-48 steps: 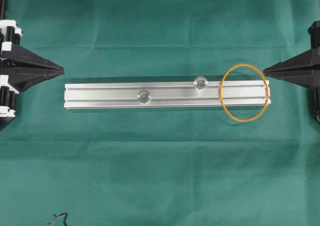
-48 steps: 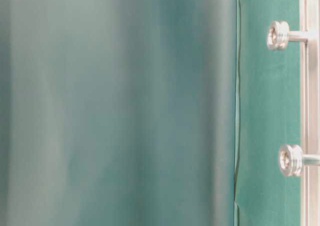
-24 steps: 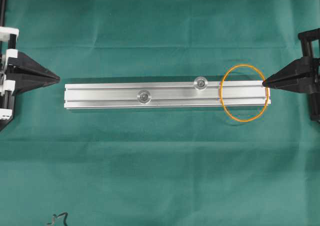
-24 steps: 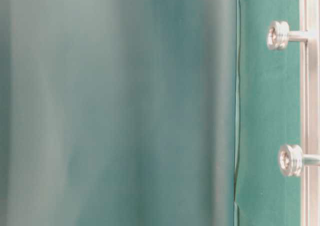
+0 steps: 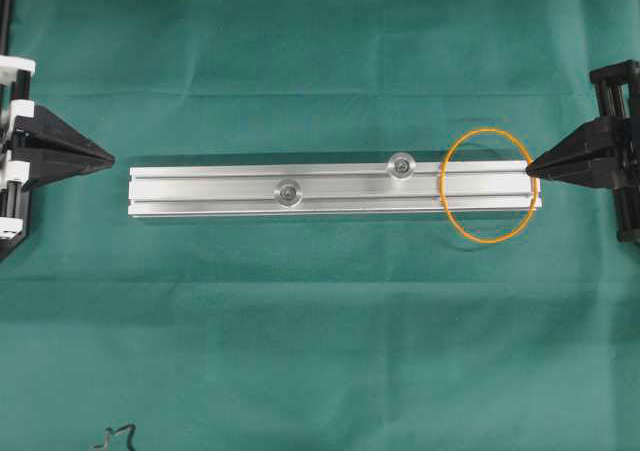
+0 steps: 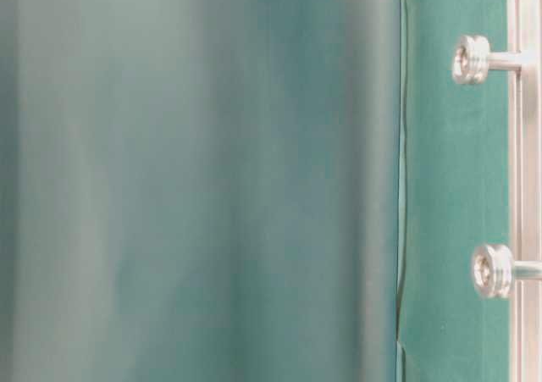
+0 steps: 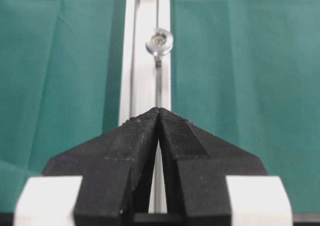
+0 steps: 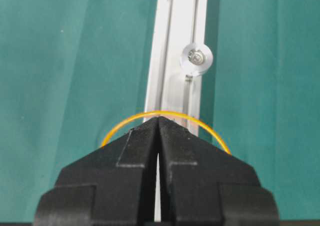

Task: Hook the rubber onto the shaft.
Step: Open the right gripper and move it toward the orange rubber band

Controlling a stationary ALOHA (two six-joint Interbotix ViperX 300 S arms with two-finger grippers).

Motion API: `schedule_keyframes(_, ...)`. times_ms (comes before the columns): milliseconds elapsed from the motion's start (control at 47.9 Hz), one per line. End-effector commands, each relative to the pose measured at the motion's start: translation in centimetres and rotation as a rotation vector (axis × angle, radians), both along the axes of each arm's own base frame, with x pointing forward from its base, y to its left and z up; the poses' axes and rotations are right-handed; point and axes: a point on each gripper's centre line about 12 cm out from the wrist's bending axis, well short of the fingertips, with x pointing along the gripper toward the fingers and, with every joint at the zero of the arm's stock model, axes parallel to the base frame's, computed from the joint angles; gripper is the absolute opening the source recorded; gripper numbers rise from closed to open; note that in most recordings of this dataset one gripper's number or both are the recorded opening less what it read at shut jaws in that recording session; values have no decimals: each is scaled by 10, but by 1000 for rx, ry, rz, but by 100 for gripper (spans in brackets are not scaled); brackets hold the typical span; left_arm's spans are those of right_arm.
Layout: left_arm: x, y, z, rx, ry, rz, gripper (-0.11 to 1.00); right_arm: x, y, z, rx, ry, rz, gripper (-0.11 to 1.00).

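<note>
Green-clothed desk, aluminium rail, no legible writing.
Orange rubber unmoved; left pincer withdrawn slightly, right pincer lowered, both pinched closed, empty.

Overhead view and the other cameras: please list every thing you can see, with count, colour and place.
aluminium rail: one, silver, lying across the middle of the cloth.
shafts: two, silver, standing on the rail, one near the middle, one nearer the band.
rubber band: one, orange, lying loose across the rail's right end, on no shaft.
wire squiggle: one, dark, bottom left corner.
cloth: one, green, covering the table.
left gripper: black, shut, off the rail's left end.
right gripper: black, shut, tip at the band.
</note>
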Motion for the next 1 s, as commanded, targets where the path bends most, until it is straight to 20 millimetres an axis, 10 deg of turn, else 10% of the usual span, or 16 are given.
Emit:
schedule_keyframes(0, 3, 0, 10, 4, -25, 1, 2, 4, 0, 12, 3, -28, -1, 1)
schedule_keyframes(982, 2, 0, 10, 3, -21, 1, 2, -43, -1, -4, 38, 540, -69, 1)
